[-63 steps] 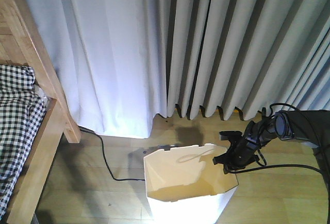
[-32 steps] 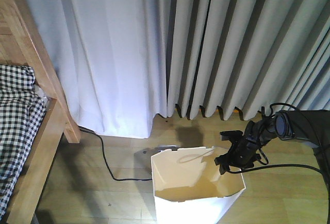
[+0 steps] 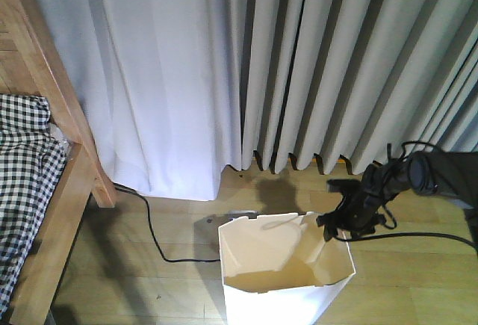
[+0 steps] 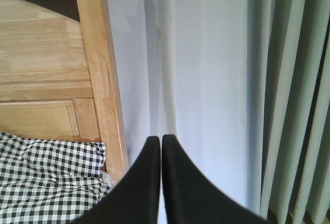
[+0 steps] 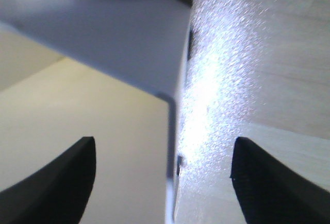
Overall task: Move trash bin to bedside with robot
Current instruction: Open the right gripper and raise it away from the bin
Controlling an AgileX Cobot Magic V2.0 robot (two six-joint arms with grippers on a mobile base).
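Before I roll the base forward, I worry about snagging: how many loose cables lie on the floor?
1. A black floor cable runs from under the white curtain, beside the bed frame, toward the trash bin. More may be hidden behind the bin.

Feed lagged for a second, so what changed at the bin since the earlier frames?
The trash bin slid slightly right, away from the bed, then stopped. The right gripper lifted a little at its rim; its fingers straddle the wall, open. Floor cable and curtains unchanged.
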